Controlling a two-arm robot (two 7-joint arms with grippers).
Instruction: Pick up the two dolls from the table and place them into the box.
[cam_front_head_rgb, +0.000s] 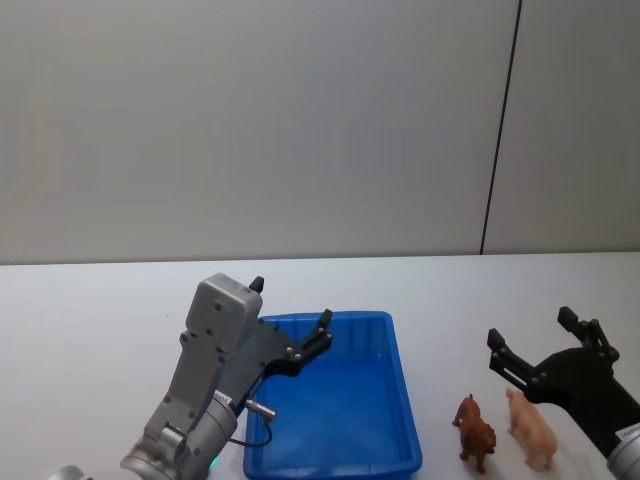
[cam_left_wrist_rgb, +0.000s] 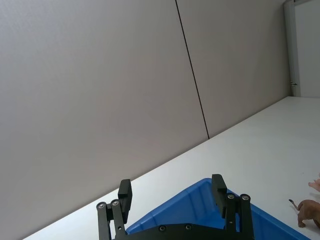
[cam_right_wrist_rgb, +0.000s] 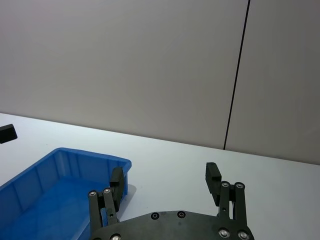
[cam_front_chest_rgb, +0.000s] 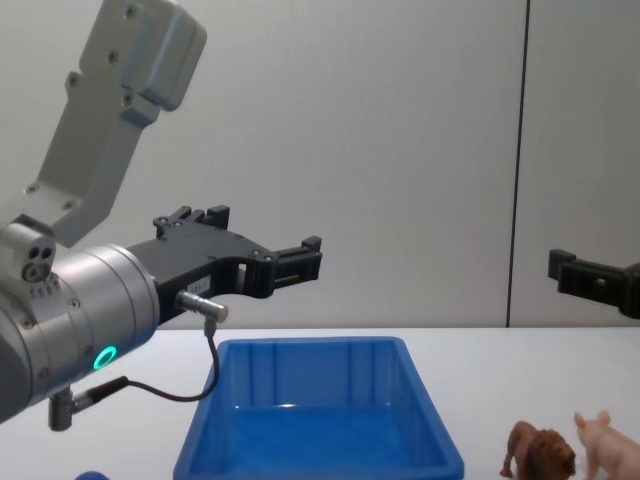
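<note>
White surface (cam_front_head_rgb: 100, 300) under a grey panelled wall. Blue box (cam_front_head_rgb: 404, 390) is noted empty. Toy lion (cam_front_head_rgb: 476, 432) and pig (cam_front_head_rgb: 531, 430) are seen standing side by side just right of the box, lion nearer it, neither gripped. Above and beyond them the right gripper (cam_front_head_rgb: 530, 328) is held, jaws spread, empty; the left gripper (cam_front_head_rgb: 290, 301) is held above the box's left side, jaws spread. Right arm is judged nearer the toys.

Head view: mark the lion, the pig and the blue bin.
lion (cam_front_head_rgb: 477, 437): head view, on its brown body.
pig (cam_front_head_rgb: 533, 432): head view, on its pink back.
blue bin (cam_front_head_rgb: 345, 410): head view, on its bare floor.
</note>
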